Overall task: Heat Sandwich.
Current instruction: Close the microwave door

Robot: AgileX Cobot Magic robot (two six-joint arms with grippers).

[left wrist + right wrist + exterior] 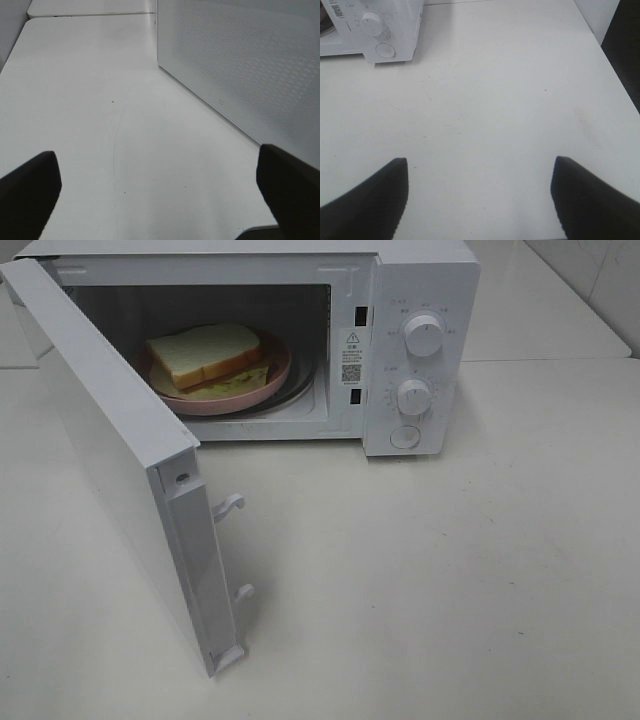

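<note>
Right now the sandwich sits on its pink plate inside the microwave, with the door wide open. My left end effector and right end effector are both spread apart and empty. If I shove the door carelessly, I could skid the microwave along the worktop.

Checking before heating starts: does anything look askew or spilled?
Nothing spilled. The sandwich lies on the pink plate inside the microwave, top slice twisted off the layers beneath. The door stands open.

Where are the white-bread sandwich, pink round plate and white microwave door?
white-bread sandwich (pixel 205 350), exterior high view, top slice.
pink round plate (pixel 235 400), exterior high view, front rim.
white microwave door (pixel 130 460), exterior high view, broad face.
</note>
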